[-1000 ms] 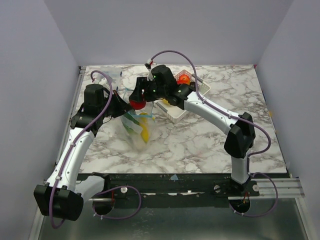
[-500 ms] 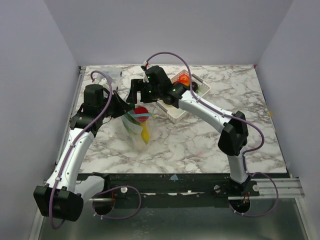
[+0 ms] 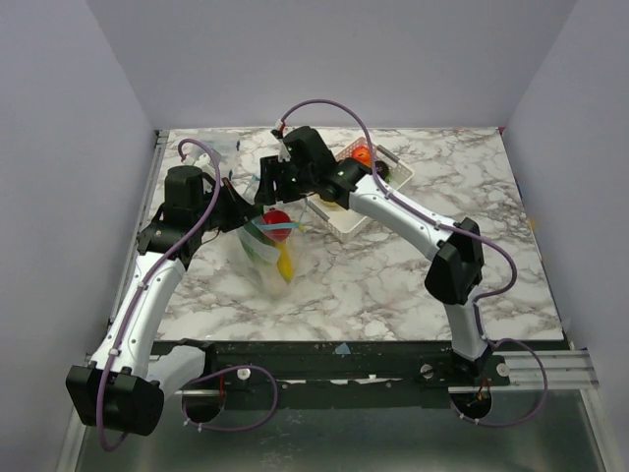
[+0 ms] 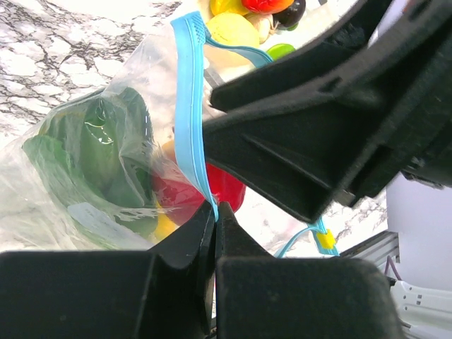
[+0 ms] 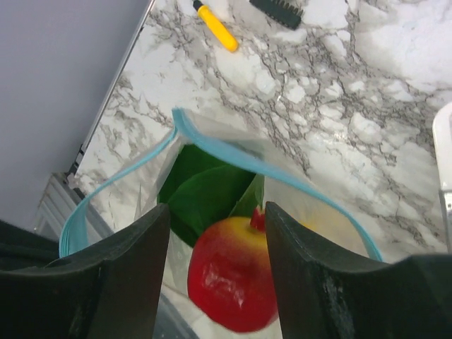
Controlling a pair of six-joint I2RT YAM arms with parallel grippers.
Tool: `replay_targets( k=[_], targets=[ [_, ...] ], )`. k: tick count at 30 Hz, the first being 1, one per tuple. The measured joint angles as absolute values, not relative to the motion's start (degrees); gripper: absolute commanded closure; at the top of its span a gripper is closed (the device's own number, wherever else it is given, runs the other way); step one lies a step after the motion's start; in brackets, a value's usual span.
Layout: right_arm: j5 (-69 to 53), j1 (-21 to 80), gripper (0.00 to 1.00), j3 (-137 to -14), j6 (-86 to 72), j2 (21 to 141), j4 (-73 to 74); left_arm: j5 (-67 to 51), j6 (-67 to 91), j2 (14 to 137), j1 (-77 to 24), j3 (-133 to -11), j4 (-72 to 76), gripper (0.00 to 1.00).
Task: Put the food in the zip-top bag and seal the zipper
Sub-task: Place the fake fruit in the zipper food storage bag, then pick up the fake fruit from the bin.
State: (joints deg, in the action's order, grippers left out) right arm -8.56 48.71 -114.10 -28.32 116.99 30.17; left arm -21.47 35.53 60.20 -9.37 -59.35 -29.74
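Left claw [image 4: 215, 212] pinches the zip-top bag [image 4: 106, 141] by its unsealed zipper [image 4: 187, 106], right claw [image 5: 217, 212] hangs wide and empty over the red piece [image 5: 232, 282] inside, and more food [image 3: 362, 155] waits in the basket [image 3: 346, 224].

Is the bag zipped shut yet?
No, the zipper gapes in an open loop around the red fruit inside the bag.

From above, the right gripper [image 3: 272, 189] hangs over the zip-top bag [image 3: 265, 254] and covers its mouth, and its jaw gap is too small to read there. Just beyond the bag, the white basket [image 3: 351, 222] is half lost under the right arm [image 3: 393, 208]. In the left wrist view, the red fruit [image 4: 227, 191] in the bag hides partly behind the zipper [image 4: 187, 106]. The toy pieces [image 4: 233, 28] past the bag run off the top edge. In the right wrist view, a black object [image 5: 275, 10] above the bag is clipped and can't be identified.
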Motion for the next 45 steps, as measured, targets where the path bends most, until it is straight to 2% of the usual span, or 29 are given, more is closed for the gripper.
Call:
replay_targets(
  k=[4, 6, 13, 19, 23, 29, 36, 43, 45],
  targets=[
    [-8.69, 48.71, 0.56, -122.78, -25.89, 123.17, 33.69, -21.41, 35.48, 60.01, -9.37, -59.35, -29.71, 1.00],
    [-9.28, 48.86, 0.58, -125.99, -25.39, 125.78, 36.60, -21.26, 35.33, 59.79, -9.37, -59.35, -29.71, 1.00],
    [-12.10, 52.31, 0.59, -113.97, -27.00, 118.63, 43.27, -21.17, 35.33, 59.53, -8.99, -59.35, -29.74, 1.00],
    [-8.34, 53.21, 0.55, -118.19, -26.76, 115.70, 44.51, -20.99, 35.31, 59.48, -8.69, -59.35, -29.67, 1.00],
    [-5.04, 52.88, 0.49, -119.52, -26.41, 115.42, 44.25, -20.38, 35.31, 59.18, -8.67, -59.33, -29.65, 1.00],
    [0.80, 52.77, 0.41, -116.44, -25.36, 112.71, 43.33, -20.14, 35.33, 59.09, -8.67, -59.33, -29.65, 1.00],
    [10.17, 52.73, 0.35, -115.61, -23.86, 107.11, 40.69, -18.39, 35.33, 59.02, -8.62, -59.33, -29.67, 1.00],
    [16.32, 49.98, 0.31, -109.06, -23.94, 100.79, 36.58, -18.02, 35.33, 59.02, -8.58, -59.33, -29.65, 1.00],
    [16.91, 47.83, 0.25, -106.72, -24.43, 99.83, 35.20, -18.02, 35.35, 59.02, -8.58, -59.33, -29.65, 1.00]
  ],
)
